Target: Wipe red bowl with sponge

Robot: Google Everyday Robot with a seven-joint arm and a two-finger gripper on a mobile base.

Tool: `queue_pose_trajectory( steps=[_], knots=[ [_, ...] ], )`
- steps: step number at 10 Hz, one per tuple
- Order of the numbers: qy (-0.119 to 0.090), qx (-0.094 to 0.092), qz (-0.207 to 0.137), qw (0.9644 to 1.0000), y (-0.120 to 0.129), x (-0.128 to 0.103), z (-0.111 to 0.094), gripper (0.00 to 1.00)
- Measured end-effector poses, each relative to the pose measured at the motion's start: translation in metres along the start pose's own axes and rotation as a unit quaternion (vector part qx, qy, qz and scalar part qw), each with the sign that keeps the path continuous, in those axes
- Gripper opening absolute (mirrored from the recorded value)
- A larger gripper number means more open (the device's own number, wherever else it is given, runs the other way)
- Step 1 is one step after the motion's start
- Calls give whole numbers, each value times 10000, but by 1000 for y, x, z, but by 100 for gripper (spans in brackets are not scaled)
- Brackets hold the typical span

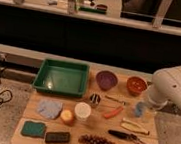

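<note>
The gripper (147,102) hung at the lower end of the bulky white robot arm (171,88), over the right side of the light wooden table (27,114). Its fingers stood apart with nothing between them. Low down, either on the gripper or just beside it, was something small and pale blue whose shape I could not make out.

The round orange-red bowl (136,85) sat upright near the table's far edge, close to the arm but not touched by it. The purple-mauve round bowl (106,80) stood just beside it to the left. Farther left lay the green rectangular plastic tray (65,63).

Toward the middle were a small dark and silver can (95,99), an orange-red elongated piece (112,112), a white cup (82,111) and a round orange fruit (67,116). A soft blue-grey cloth (49,107) lay in front of the tray.

The flat teal-green rectangular sponge (34,129) rested at the near left corner, well apart from the gripper and the orange-red bowl. The black rectangular block (57,137) lay just beside it. A dark bunch of grapes (96,143) lay along the near edge.
</note>
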Motion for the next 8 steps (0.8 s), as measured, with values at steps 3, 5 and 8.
queue_pose_trajectory(
  steps=[3, 5, 8],
  knots=[
    [-46, 9, 121, 9999, 1, 1, -2, 80],
    [-93, -11, -9, 10000, 3, -8, -3, 80],
    [-119, -11, -399, 9991, 14, -38, -8, 80]
  ],
)
